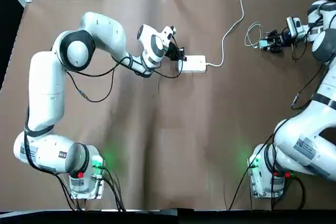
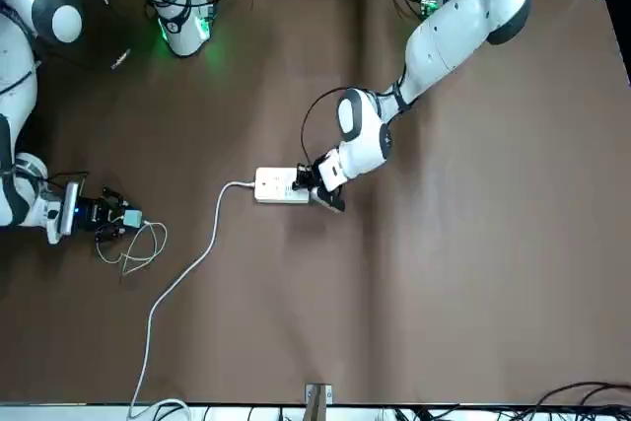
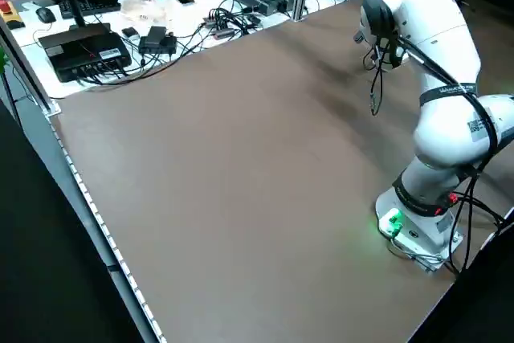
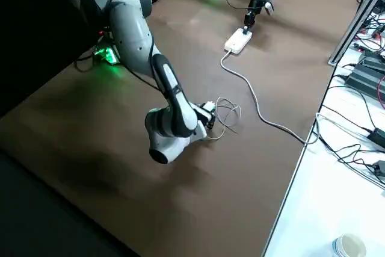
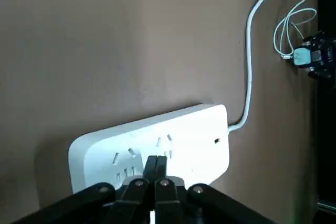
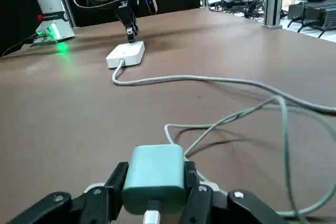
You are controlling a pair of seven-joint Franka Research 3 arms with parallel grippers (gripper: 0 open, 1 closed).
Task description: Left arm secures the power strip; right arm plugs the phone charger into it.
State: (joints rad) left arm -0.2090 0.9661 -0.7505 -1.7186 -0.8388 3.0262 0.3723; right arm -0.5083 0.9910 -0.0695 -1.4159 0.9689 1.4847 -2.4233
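Teal phone charger (image 6: 153,169) up close, squeezed between two fingers of right gripper (image 6: 156,183), out on robot's right side of brown table (image 1: 173,129). Thin charger cable (image 6: 286,148) hangs in loops beside it. Left gripper (image 5: 155,165) has fingers closed together over socket side of white power strip (image 5: 202,148); can't tell if tips touch it. Strip lies flat, well apart from charger, thick white cord (image 1: 223,48) coming out of end toward right arm
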